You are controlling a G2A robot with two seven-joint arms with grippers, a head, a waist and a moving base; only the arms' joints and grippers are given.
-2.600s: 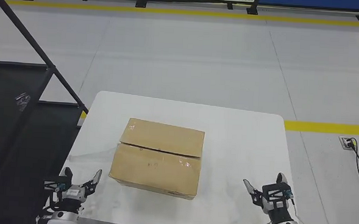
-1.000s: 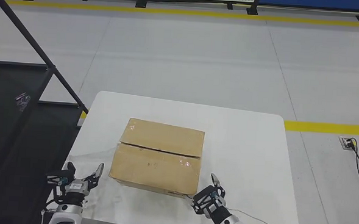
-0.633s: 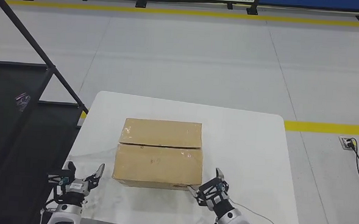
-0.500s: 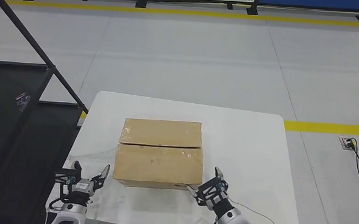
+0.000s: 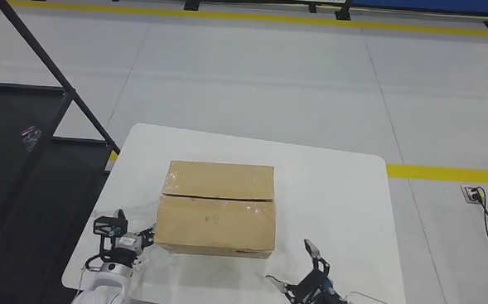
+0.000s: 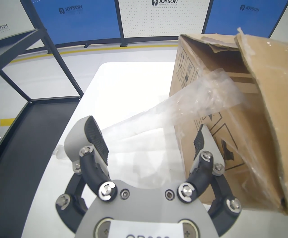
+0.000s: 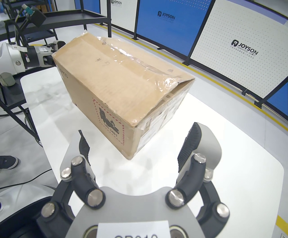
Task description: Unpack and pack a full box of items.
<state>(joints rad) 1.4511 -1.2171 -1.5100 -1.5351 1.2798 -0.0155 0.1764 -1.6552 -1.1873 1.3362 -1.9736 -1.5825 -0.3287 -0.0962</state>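
The cardboard box sits in the middle of the white counter. It is now square to the near edge, where a moment ago it lay skewed with its right near corner swung toward the robot. That turn came while the right hand was at that corner. The right hand has since pulled back toward the counter's near edge and now hangs clear of the box, its fingers spread wide with nothing between them. The left hand has meanwhile come in from the near left corner of the counter and is now at the left end of the box, low down by its near edge. Its fingers are also apart and grip nothing. One sits just beside the end face of the box (whether it actually touches the cardboard is hard to say). A loose strip of clear tape trails from the top of that end down across the counter between the fingers. The top flaps are still down, and the seam along the lid looks taped, though the flap edge at the left end is ragged and slightly lifted. With the box straightened, unpacking has yet to start, and opening it from the loose tape or lifted flap looks like the likely next step.
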